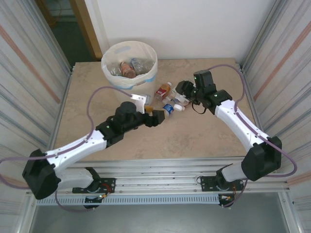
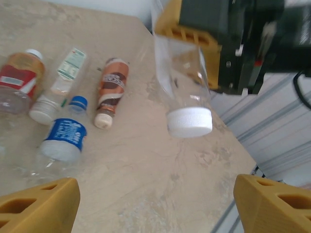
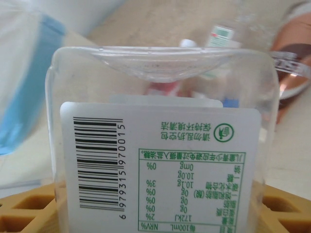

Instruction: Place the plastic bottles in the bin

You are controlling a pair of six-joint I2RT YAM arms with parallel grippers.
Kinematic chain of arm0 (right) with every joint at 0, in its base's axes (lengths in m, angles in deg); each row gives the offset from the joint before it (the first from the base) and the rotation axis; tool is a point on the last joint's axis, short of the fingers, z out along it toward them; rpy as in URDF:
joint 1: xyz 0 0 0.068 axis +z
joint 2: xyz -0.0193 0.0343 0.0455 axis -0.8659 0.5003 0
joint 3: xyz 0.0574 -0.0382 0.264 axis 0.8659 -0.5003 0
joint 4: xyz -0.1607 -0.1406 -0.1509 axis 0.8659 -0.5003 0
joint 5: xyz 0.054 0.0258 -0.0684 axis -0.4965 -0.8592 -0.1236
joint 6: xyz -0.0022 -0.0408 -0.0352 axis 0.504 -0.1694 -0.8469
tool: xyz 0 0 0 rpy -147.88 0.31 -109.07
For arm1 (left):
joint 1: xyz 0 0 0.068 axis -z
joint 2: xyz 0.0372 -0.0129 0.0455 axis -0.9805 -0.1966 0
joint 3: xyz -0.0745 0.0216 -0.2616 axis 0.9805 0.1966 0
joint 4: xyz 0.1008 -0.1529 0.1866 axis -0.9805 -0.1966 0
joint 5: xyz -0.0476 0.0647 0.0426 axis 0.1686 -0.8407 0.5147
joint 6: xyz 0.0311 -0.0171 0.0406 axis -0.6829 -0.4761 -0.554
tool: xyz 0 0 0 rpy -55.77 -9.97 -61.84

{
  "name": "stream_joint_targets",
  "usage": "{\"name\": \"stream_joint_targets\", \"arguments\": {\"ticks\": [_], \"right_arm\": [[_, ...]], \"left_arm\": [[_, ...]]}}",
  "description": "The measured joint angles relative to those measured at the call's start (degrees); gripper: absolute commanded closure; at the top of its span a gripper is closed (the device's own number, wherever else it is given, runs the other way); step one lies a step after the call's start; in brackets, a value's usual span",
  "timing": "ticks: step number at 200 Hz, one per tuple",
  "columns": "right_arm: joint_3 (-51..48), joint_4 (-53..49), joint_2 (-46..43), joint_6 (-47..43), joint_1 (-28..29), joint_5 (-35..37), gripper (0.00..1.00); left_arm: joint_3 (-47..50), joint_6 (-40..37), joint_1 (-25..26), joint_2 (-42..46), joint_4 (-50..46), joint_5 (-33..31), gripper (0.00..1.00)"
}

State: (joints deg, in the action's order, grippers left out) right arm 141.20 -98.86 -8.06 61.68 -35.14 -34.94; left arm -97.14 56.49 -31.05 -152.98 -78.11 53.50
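Top external view: the cream bin (image 1: 141, 78), banded in blue, stands near the far edge of the worktop (image 1: 194, 141), left of centre, with several bottles (image 1: 129, 68) lying inside it. Just right of the bin, a small cluster of loose bottles lies on the worktop between the two grippers.

The right gripper (image 1: 181, 89), at the far right side of the cluster, is clamped on a clear bottle (image 3: 160, 160). In the right wrist view, the bottle's white barcoded label sits between the yellow fingers (image 3: 19, 208). The left wrist view shows the same bottle's white cap.

The left gripper (image 1: 156, 118) sits at the near side of the cluster, its jaws wide apart with nothing between them.

In the left wrist view, four bottles lie close together on the worktop beyond that gripper: a red-labelled bottle (image 2: 19, 80), a green-and-white-labelled bottle (image 2: 63, 80), a brown bottle (image 2: 111, 90) and, nearest the gripper, a blue-labelled bottle (image 2: 63, 138) with a blue cap.
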Motion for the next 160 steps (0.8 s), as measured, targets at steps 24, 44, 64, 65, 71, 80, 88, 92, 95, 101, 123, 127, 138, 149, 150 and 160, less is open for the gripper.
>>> {"name": "stream_joint_targets", "arguments": {"ticks": [24,44,64,65,71,80,88,92,95,101,123,127,138,149,150,160], "right_arm": [[1.3,2.0,0.0,0.1,1.6,-1.4,0.48],[1.3,2.9,0.0,0.1,2.6,-2.4,0.47],[1.3,3.4,0.0,0.2,3.5,-2.6,0.47],[1.3,3.5,0.0,0.2,3.5,-2.6,0.47],[1.3,3.6,0.0,0.2,3.8,-2.6,0.47],[1.3,3.8,-0.1,0.2,4.2,-2.6,0.47],[1.3,3.8,-0.2,0.2,4.6,-2.7,0.47],[1.3,3.8,-0.3,0.2,4.8,-2.7,0.47],[1.3,3.8,-0.3,0.2,4.9,-2.7,0.47],[1.3,3.8,-0.5,0.2,5.1,-2.7,0.47],[1.3,4.1,-1.3,0.2,5.6,-2.8,0.46],[1.3,4.2,-1.5,0.2,5.7,-2.8,0.46],[1.3,4.4,-1.9,0.2,5.9,-2.8,0.46],[1.3,4.7,-2.2,0.2,6.0,-2.8,0.46],[1.3,4.7,-2.2,0.2,6.0,-2.8,0.46],[1.3,5.2,-2.3,0.2,6.1,-2.8,0.46]], "left_arm": [[-2.2,0.2,1.1,-3.7,2.5,1.2,0.19],[-3.3,0.9,1.4,-5.4,5.0,1.9,0.23],[-3.8,1.5,1.6,-6.5,7.1,2.3,0.25],[-3.8,1.5,1.6,-6.6,7.2,2.3,0.25],[-3.8,1.6,1.6,-6.8,7.6,2.3,0.26],[-4.0,1.7,1.6,-7.2,7.8,2.2,0.27],[-4.2,1.7,1.6,-7.6,8.0,2.3,0.27],[-4.3,1.7,1.6,-7.7,8.2,2.3,0.28],[-4.3,1.7,1.6,-7.8,8.2,2.3,0.29],[-4.3,1.8,1.6,-7.9,8.2,2.3,0.31],[-4.3,2.1,1.6,-8.3,8.5,2.3,0.37],[-4.3,2.2,1.6,-8.3,8.6,2.3,0.39],[-4.3,2.4,1.6,-8.3,8.6,2.3,0.43],[-4.3,2.6,1.6,-8.3,8.6,2.4,0.49],[-4.3,2.6,1.6,-8.3,8.6,2.4,0.49],[-4.3,2.8,1.6,-8.4,8.8,2.7,0.54]]}}
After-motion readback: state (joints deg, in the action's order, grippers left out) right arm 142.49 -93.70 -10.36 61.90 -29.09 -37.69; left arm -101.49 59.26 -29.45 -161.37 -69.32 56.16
